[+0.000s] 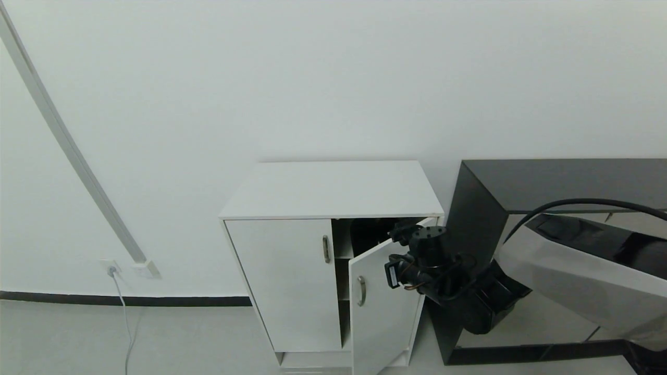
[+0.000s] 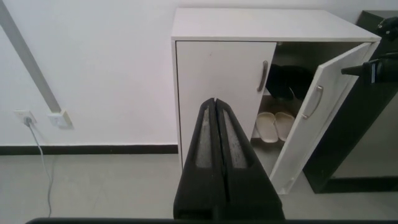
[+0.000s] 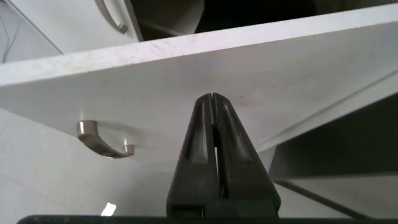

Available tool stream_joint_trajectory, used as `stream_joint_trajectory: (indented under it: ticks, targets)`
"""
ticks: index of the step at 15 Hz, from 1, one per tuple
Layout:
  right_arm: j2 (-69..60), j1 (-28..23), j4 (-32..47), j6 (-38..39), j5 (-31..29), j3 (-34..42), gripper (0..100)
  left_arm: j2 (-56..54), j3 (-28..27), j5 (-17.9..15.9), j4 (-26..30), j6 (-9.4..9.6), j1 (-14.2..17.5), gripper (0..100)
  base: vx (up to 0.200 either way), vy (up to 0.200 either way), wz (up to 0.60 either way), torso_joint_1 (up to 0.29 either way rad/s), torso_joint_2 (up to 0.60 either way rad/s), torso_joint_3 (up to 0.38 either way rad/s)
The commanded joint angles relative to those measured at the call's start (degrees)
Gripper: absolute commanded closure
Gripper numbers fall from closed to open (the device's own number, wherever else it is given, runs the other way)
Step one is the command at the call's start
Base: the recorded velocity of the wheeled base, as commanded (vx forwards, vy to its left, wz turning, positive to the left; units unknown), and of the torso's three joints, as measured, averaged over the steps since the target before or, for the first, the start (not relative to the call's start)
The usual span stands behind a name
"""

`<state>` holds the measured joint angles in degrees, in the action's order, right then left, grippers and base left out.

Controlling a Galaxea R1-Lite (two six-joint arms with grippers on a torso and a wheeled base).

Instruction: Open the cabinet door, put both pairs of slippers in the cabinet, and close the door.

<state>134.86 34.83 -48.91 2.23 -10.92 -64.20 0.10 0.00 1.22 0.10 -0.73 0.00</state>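
You have one cabinet [image 1: 333,190] with two doors: the left door [image 1: 284,281] is closed and the right door [image 1: 383,307] stands ajar. Inside sit two cream slippers [image 2: 275,126] (a dark pair [image 2: 289,81], hard to make out, is on the shelf above). Both grippers are clenched on nothing. The right gripper [image 3: 213,98] has its tip against the right door, and the left gripper [image 2: 215,102] hangs well apart.

Silver shell, black ends
Right arm [image 1: 573,271] wore a silver-white shell with black cable [image 1: 573,200]; left gripper [image 2: 214,102] and right gripper [image 3: 213,98] were black, tapered
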Motion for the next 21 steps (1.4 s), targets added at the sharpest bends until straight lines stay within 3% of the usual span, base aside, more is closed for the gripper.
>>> stream_joint_trajectory:
  ticks: [1,14,21]
  targets:
    - [2.0,-0.3,-0.5,0.1,0.0,-1.9,100,0.0,0.0,-0.1,0.0,-0.06,0.0,100,0.0,0.0,0.0,0.0,0.0,0.0]
    - [9.5,-2.9,-1.5,0.1,-0.1,-15.8,100,0.0,0.0,0.0,0.0,-0.24,0.0,100,0.0,0.0,0.0,0.0,0.0,0.0]
    - [10.7,-3.3,-1.4,0.0,-0.2,-19.0,100,0.0,0.0,0.0,0.0,-0.24,0.0,100,0.0,0.0,0.0,0.0,0.0,0.0]
